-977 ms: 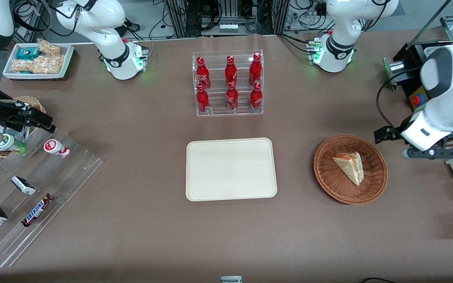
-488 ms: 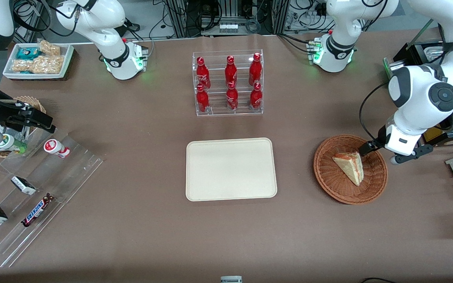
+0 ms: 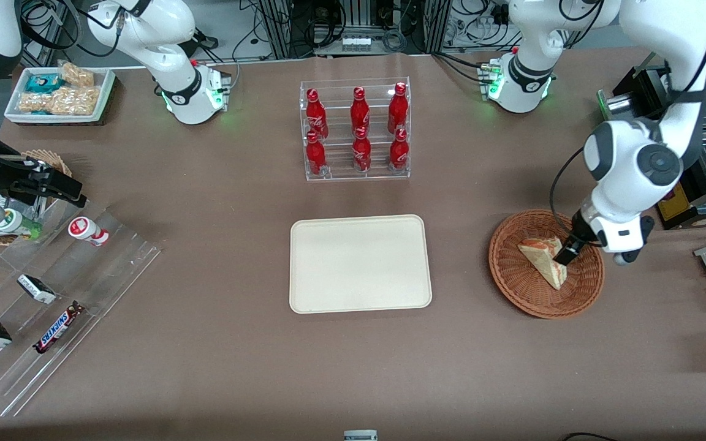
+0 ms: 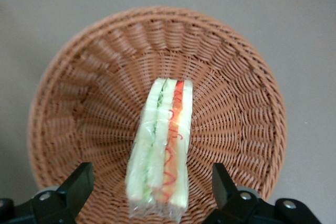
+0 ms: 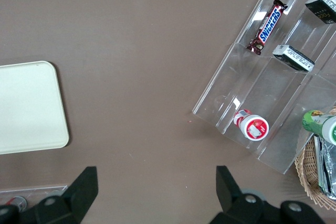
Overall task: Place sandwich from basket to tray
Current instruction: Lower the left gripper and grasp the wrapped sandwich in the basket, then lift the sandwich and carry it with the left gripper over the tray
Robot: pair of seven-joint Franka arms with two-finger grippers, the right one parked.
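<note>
One sandwich (image 3: 545,260) lies in the one round reddish-brown wicker basket (image 3: 524,294), standing on its crust edge so that its layered side of white bread with green, orange and red filling faces upward, wrapped in clear film; the basket sits on the brown tabletop (image 3: 218,367) toward the working arm's end, well apart from the one cream-beige tray (image 3: 359,263), which lies flat near the middle of the tabletop with nothing on it; the left gripper (image 4: 152,192) hangs over the basket directly above the sandwich, its two black fingers (image 4: 76,187) spread wide, one on each side of the wedge and not touching it; farther from the front camera than the tray stands one clear acrylic rack (image 3: 355,130) holding six red cola bottles (image 3: 360,110) in two rows of three; toward the parked arm's end, a clear stepped display (image 3: 53,306) carries one Snickers bar (image 3: 57,327), two small dark-wrapped bars (image 3: 37,288) and one red-and-white cup (image 3: 87,231) lying on its side.
</note>
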